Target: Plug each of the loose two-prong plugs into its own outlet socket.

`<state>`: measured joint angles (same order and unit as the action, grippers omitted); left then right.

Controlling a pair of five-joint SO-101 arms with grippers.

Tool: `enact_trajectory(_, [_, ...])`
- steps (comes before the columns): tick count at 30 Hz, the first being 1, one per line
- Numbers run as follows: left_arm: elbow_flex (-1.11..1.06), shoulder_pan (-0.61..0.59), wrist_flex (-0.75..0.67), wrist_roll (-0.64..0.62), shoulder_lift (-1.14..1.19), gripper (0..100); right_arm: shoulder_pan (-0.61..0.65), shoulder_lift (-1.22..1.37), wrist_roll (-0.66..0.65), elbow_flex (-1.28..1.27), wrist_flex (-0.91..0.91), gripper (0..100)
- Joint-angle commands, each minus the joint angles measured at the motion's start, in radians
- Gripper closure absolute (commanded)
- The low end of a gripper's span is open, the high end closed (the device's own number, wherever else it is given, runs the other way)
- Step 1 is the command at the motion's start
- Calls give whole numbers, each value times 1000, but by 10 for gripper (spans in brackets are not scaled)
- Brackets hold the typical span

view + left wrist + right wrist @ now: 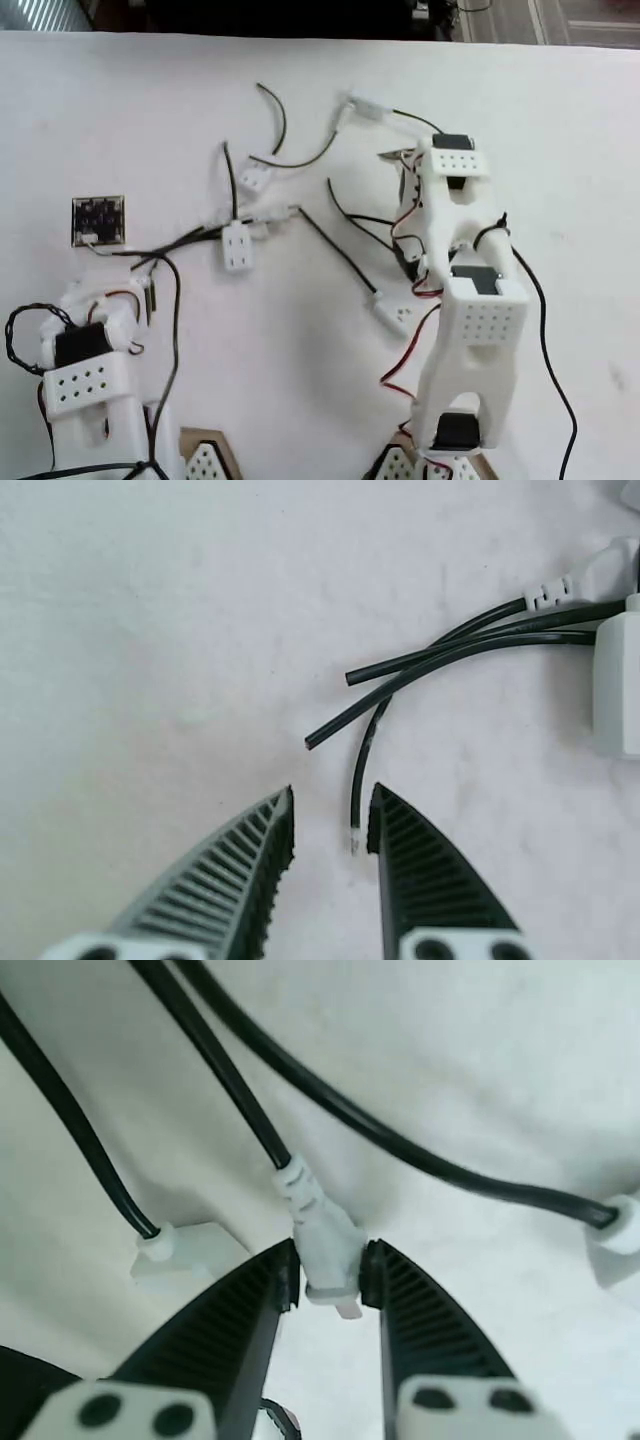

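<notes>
Right wrist view: right gripper (328,1260) pinched across the body of a white two-prong plug (322,1230), black cord (215,1065) trailing away over the table. Whether lifted or resting, cannot tell. Not in any socket.

Left wrist view: left gripper (330,805) spread a little, holding nothing, low over the white table (130,630). Bare cut cord end (354,825) lying between the fingertips, closer to one finger.

High view: second white plug (365,104) already in an outlet socket at the far side, well apart from the mid-table outlet block (237,247) and from the nearer outlet block (395,313) beside the right arm. As holders go, both blocks show open holes on their faces, so probably nothing seated in them, though too small to be sure. Small white piece (257,177) beyond the mid-table block, kind unclear.

Judged early in the task: one plug in hand but unplugged, at least one more lying loose, all but one insertion seemingly left to do.
</notes>
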<state>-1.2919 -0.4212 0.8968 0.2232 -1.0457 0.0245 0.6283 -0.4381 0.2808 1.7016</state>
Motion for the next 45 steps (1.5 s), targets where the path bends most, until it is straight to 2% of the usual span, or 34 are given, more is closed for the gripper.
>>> enact_trajectory(1, [8, 13, -20, 12, -24, 862, -7, -31, -8, 2, 15, 897])
enact_trajectory(7, [8, 13, -20, 12, -24, 862, -7, -31, -8, 9, 10, 977])
enact_trajectory(13, [8, 13, -20, 12, -24, 862, -4, -82, -46, 17, 15, 981])
enact_trajectory(24, [17, 35, -57, 6, -24, 861, 38, -644, -51, -153, 16, 981])
enact_trajectory(28, [86, 111, -63, 3, -24, 861, 111, -886, -41, -295, 12, 981])
enact_trajectory(32, [193, 209, -61, -101, -24, 861, 194, -1082, 34, -420, -15, 981])
enact_trajectory(39, [348, 424, -63, -272, -24, 861, 317, -1346, 172, -629, -182, 981])
enact_trajectory(45, [356, 561, -110, -305, -24, 861, 424, -1526, 273, -806, -369, 981])
